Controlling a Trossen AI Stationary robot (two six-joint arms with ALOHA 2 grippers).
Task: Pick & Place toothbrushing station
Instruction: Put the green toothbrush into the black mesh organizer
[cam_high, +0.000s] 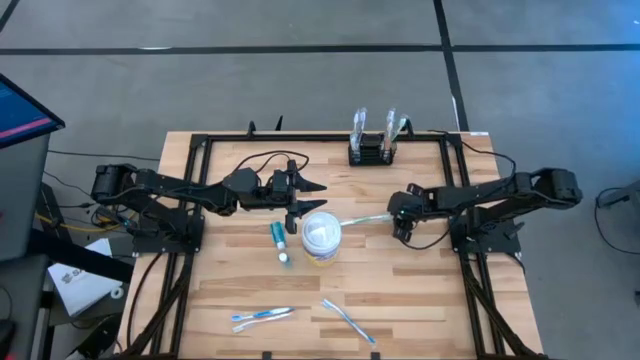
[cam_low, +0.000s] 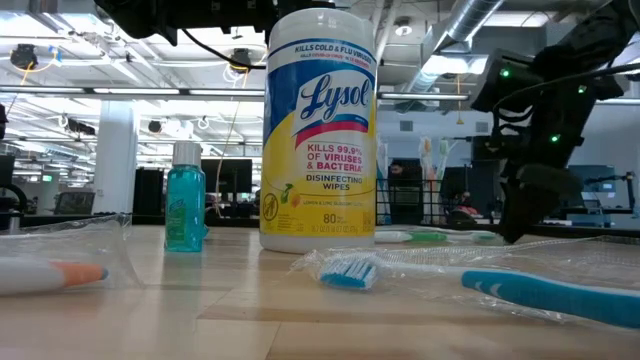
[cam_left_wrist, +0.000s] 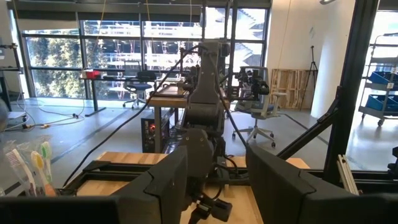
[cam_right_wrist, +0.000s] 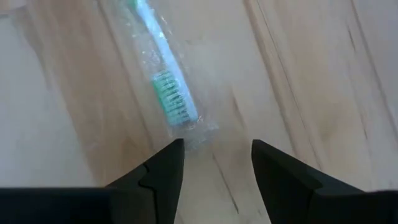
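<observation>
Blue toothbrushes (cam_high: 262, 316) in clear wrap lie at the bottom of the high view, closest to us. Next comes the white wipes tub (cam_high: 321, 238) in the middle, with a small teal bottle (cam_high: 281, 240) beside it. Right end effector (cam_high: 402, 226) is part open and holds nothing; a wrapped green toothbrush (cam_right_wrist: 166, 93) lies just past its tips. Left end effector (cam_high: 305, 198) is part open and empty too, near the tub. Farthest back, at the top middle of the surface (cam_high: 420, 290), stands the black toothbrushing station (cam_high: 372, 150) with wrapped brushes standing in it.
</observation>
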